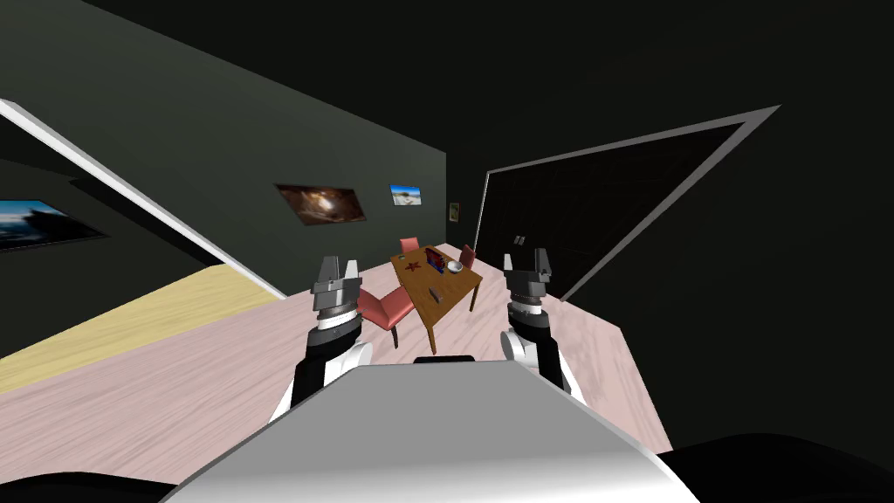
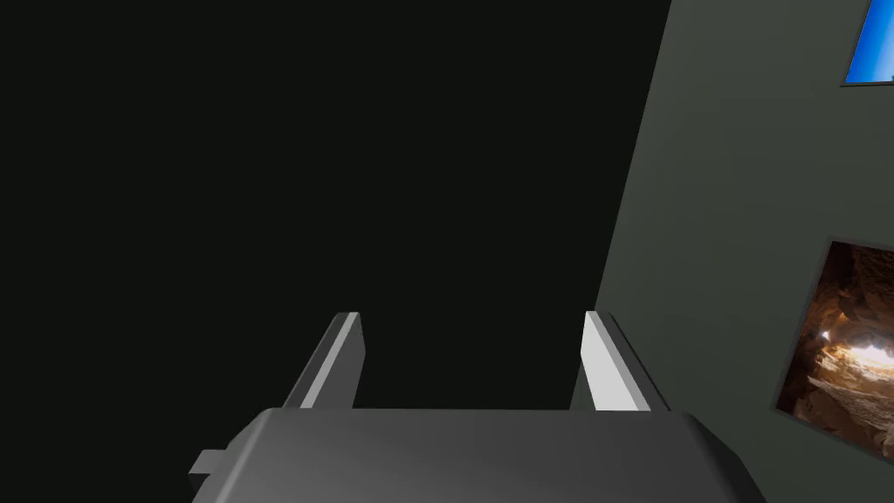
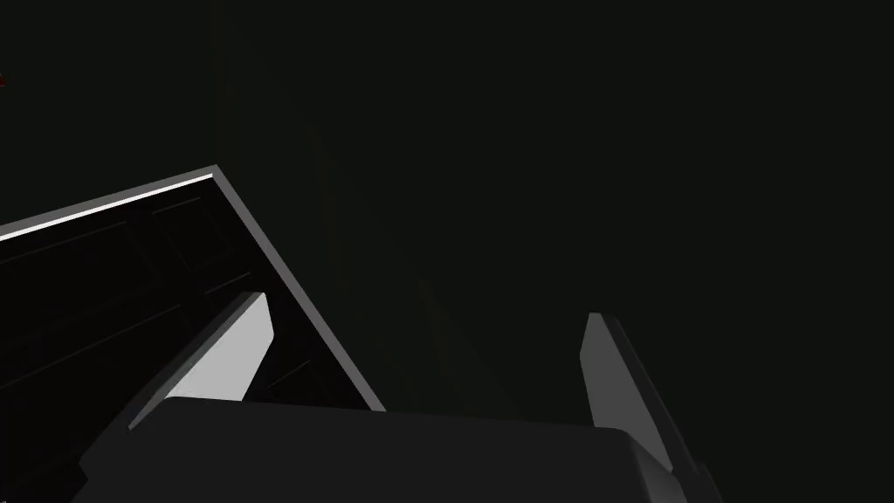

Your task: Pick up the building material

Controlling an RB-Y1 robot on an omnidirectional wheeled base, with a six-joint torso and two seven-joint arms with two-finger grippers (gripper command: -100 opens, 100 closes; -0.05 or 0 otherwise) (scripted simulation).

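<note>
Well, both arms are held up in front of me, the left gripper (image 1: 338, 271) and the right gripper (image 1: 529, 262) each with its two fingers standing wide apart and nothing between them. The wooden table (image 1: 450, 288) stands well ahead across the pale plank floor (image 1: 175, 384), with a red chair (image 1: 384, 307) just beside its near end. On that near end lies a small grey block (image 1: 435, 297) (too small to tell for sure, but the likeliest building material), apart from the white bowl (image 1: 455, 266), the blue and red box (image 1: 435, 261) and the red star-shaped thing (image 1: 412, 265) farther along the top.
</note>
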